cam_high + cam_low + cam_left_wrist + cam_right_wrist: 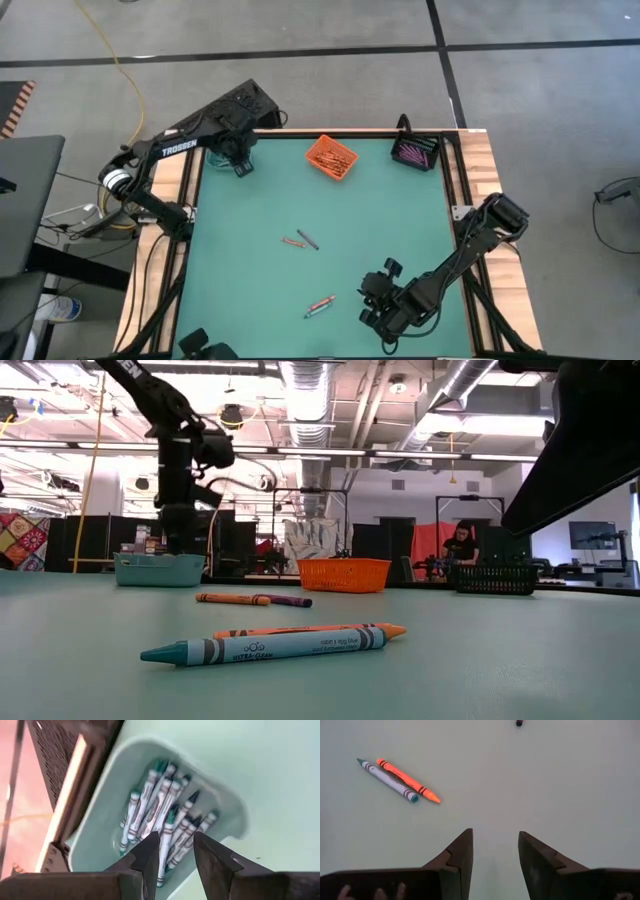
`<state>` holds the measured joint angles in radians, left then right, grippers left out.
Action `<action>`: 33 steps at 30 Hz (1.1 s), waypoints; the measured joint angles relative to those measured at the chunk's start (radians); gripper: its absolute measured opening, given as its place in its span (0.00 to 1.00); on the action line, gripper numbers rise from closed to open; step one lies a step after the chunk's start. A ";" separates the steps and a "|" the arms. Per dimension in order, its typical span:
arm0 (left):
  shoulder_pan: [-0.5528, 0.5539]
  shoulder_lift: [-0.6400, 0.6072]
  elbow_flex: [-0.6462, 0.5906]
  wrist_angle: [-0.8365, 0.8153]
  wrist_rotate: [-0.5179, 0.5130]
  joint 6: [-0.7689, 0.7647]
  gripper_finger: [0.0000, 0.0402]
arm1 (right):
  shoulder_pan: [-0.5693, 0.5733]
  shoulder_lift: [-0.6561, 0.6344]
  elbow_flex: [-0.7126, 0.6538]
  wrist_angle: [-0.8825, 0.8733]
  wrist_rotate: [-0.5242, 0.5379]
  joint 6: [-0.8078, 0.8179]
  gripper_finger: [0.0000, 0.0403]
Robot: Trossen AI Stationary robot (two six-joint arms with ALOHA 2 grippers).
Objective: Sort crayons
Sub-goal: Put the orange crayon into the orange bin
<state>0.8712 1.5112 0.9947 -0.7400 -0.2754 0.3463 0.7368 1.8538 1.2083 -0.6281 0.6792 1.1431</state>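
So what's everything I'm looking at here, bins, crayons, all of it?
Teal plastic bin: one, far left corner, holds teal-tipped wax crayons.
Orange mesh bin: one, far middle, orange crayons inside.
Black mesh bin: one, far right corner, purple crayons inside.
Loose crayons: four on the green table; orange beside purple mid-table; teal beside orange nearer the front.
Person: one, in the room behind.
Left end effector: open above the teal bin.
Right end effector: open, empty, front right.
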 joint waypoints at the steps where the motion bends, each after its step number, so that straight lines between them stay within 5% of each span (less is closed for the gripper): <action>1: -0.013 -0.009 0.006 -0.003 0.000 -0.004 0.27 | 0.000 0.000 0.000 0.000 0.000 -0.001 0.37; 25: -0.414 -0.088 0.018 0.006 0.013 -0.083 0.27 | -0.019 0.000 0.000 0.001 0.000 -0.045 0.37; 33: -0.591 -0.088 0.018 0.063 0.117 -0.110 0.27 | -0.019 0.000 0.000 0.002 -0.001 -0.052 0.37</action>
<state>0.2798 1.4235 1.0122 -0.6774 -0.1586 0.2367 0.7174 1.8538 1.2083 -0.6266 0.6781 1.0908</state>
